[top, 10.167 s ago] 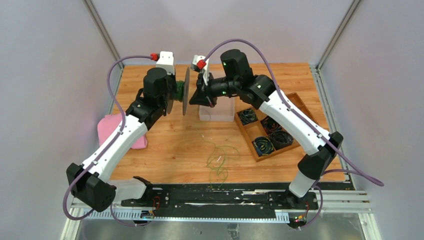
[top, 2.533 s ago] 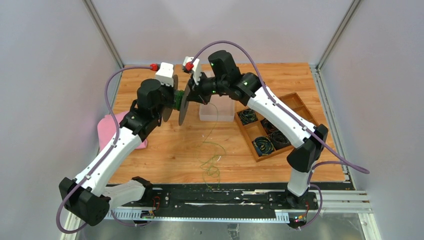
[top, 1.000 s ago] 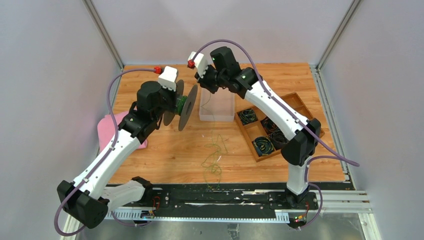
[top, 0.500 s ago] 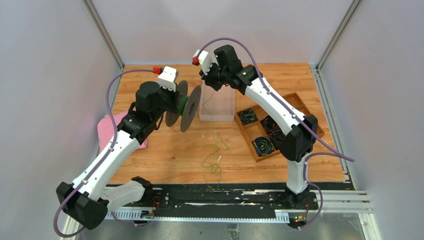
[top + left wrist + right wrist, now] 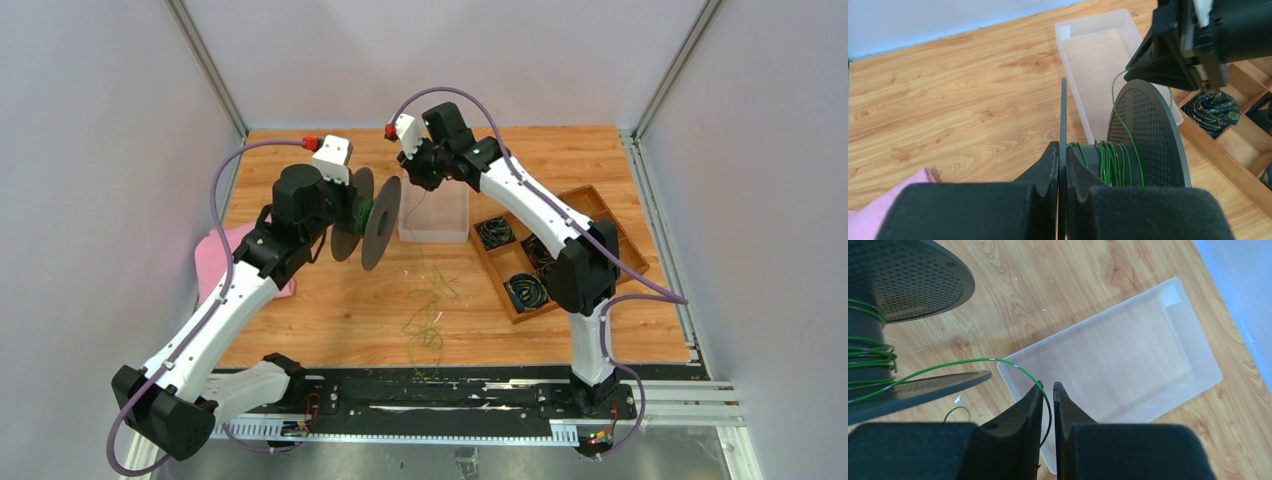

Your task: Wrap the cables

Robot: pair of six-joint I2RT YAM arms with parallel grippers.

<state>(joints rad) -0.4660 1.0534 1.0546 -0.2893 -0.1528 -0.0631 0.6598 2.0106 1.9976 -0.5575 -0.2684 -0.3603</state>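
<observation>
Overhead first: holds a black spool (image 5: 381, 222) up off the table (image 5: 330, 295) with the left gripper (image 5: 347, 212), clamped on one flange. Has drawn the right gripper (image 5: 418, 180) back from the spool's rim, hard by it a few seconds ago, to a spot above the clear tub (image 5: 440, 228), so strings a short run of the cable (image 5: 428, 318) from hub to fingers. Probably means taking up slack for another turn. Leaves most of the green wire loose in a tangle on the wood toward the front edge, little changed over the last ten seconds, so the winding looks far from done.

From the left wrist: shows the left gripper (image 5: 1062, 150) pressed flat on the thin flange, no gap to see. Finds only a modest band of green turns on the hub, with one strand rising past the perforated flange toward the other arm.

From the right wrist: shows the right gripper (image 5: 1048, 388) with its fingers nearly together and a narrow slit left, the cable threaded through it — cannot tell whether pinched or sliding free.

Around: light wood-grain top with a few scuffs; pink cloth (image 5: 212, 250) at the left; wooden tray (image 5: 618, 232) of dark coils (image 5: 527, 292) at the right, just beside the tub; plain pale walls (image 5: 100, 150) on three sides — metal posts (image 5: 205, 65) at the corners
</observation>
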